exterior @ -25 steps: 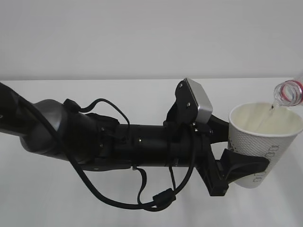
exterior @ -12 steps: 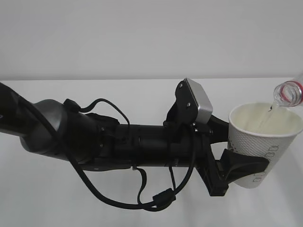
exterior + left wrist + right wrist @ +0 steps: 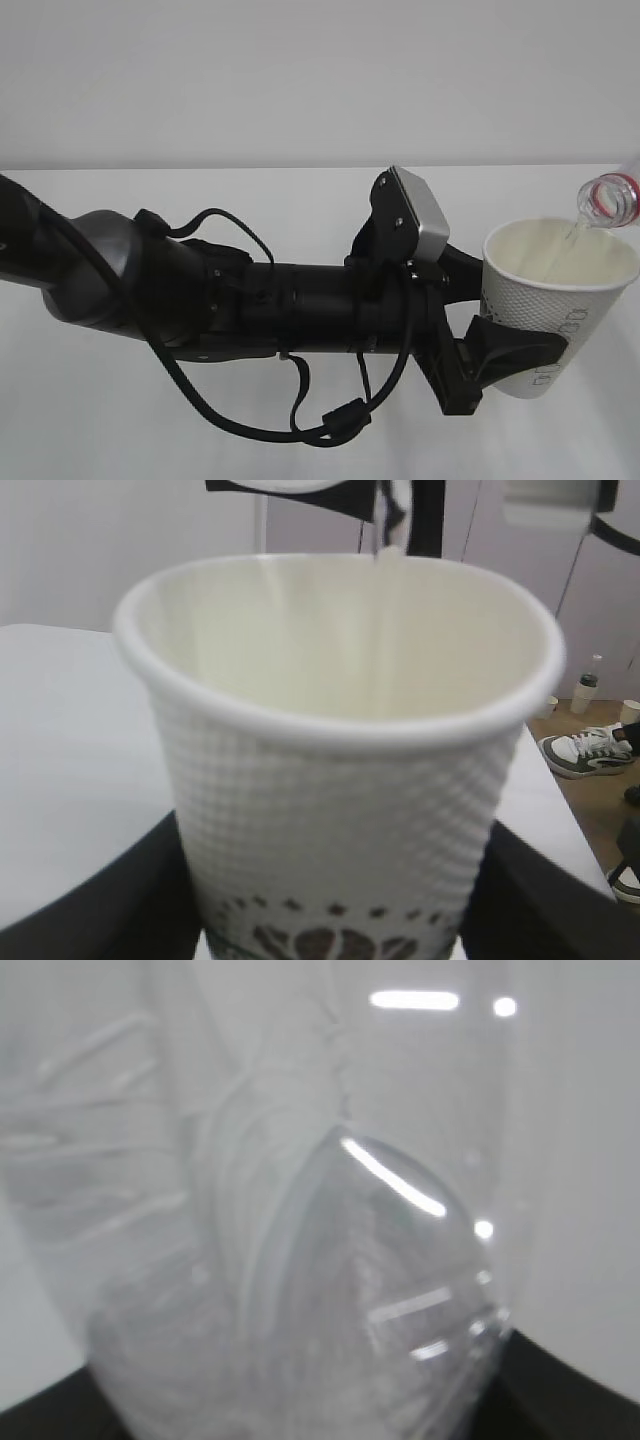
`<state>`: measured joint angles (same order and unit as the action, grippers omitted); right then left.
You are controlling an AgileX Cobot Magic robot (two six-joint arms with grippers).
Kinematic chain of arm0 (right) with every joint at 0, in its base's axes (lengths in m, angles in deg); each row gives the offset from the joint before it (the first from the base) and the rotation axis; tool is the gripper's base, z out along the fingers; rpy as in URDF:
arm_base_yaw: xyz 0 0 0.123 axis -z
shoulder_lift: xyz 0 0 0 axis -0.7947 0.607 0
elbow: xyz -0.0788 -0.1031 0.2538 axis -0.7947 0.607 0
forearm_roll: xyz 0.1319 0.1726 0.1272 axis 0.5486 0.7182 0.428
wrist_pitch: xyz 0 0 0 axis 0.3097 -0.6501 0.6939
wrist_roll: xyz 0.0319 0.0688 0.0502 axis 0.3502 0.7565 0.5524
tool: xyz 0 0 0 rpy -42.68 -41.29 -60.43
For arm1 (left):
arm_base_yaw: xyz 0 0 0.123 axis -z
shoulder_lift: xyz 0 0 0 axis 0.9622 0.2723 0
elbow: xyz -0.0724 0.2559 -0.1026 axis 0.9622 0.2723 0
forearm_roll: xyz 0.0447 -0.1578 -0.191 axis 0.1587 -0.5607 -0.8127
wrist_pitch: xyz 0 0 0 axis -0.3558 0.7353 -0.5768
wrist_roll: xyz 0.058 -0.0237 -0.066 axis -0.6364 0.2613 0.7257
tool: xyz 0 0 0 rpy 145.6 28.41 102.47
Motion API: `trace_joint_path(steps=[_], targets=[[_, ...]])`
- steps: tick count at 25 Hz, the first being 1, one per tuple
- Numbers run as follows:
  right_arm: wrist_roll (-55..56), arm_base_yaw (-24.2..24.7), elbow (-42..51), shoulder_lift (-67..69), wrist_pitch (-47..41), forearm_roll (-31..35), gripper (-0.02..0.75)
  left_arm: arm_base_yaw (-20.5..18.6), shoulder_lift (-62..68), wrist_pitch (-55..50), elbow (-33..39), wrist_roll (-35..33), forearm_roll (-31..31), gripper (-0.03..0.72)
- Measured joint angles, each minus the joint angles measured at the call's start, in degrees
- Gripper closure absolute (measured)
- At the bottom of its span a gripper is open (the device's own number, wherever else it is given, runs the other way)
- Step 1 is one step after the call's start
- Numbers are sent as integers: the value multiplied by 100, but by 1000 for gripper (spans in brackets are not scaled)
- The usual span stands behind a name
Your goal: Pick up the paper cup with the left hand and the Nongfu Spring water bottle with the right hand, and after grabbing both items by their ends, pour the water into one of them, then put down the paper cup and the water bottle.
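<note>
— Where is the paper cup (image 3: 556,300)?

— At the right edge of the frame, upright, clamped low on its wall between the jaws of the left gripper (image 3: 520,352), whose arm (image 3: 250,300) reaches in from the left.

— And the bottle (image 3: 610,196)?

— Upper right corner, tilted, its mouth just above the cup's rim, a thin stream of water (image 3: 385,610) falling inside.

— The right gripper?

— Its wrist view is filled by the bottle's clear body, dark fingers (image 3: 560,1390) at the bottom corners, seemingly clasping it.
</note>
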<state>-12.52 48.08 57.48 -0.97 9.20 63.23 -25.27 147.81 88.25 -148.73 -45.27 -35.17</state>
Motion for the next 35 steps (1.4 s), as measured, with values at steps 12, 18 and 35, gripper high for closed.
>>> trace_joint_path(steps=[12, 18, 35], targets=[[-122, 0, 0, 0, 13, 23, 288, 0, 0, -22, 0, 0, 0, 180], [-131, 0, 0, 0, 26, 50, 288, 0, 0, -22, 0, 0, 0, 181], [-131, 0, 0, 0, 39, 60, 288, 0, 0, -39, 0, 0, 0, 181]])
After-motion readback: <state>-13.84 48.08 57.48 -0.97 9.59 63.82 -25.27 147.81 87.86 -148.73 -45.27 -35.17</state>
